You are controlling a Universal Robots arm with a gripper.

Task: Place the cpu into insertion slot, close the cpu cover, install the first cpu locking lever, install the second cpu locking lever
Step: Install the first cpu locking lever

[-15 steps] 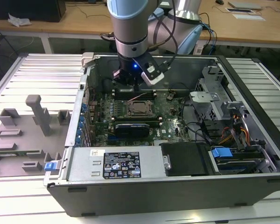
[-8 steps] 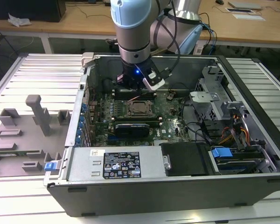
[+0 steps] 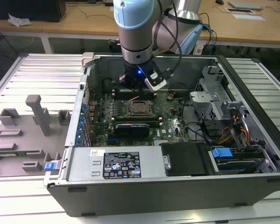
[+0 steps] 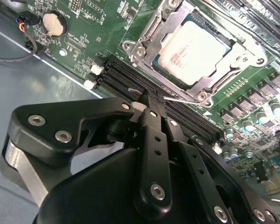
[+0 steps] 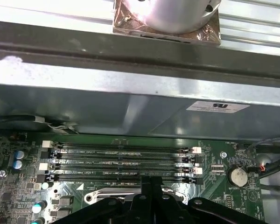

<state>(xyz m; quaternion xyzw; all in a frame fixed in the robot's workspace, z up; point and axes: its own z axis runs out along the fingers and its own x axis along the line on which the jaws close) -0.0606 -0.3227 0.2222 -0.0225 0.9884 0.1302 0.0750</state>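
Second wrist view: the cpu (image 4: pixel 193 51) lies flat in the insertion slot (image 4: pixel 231 45) near the middle of the motherboard (image 4: pixel 91 28), silver top up, with the cpu cover (image 4: pixel 151 32) folded over its rim, I'd judge to pin it on the contacts. Being square, it has no long axis; its edges run parallel to the memory slots (image 4: pixel 123 74). The gripper (image 4: pixel 147 97), fingers drawn together with no gap, sets its tips at a thin locking lever (image 4: pixel 182 99) along the socket's edge, seemingly to work it
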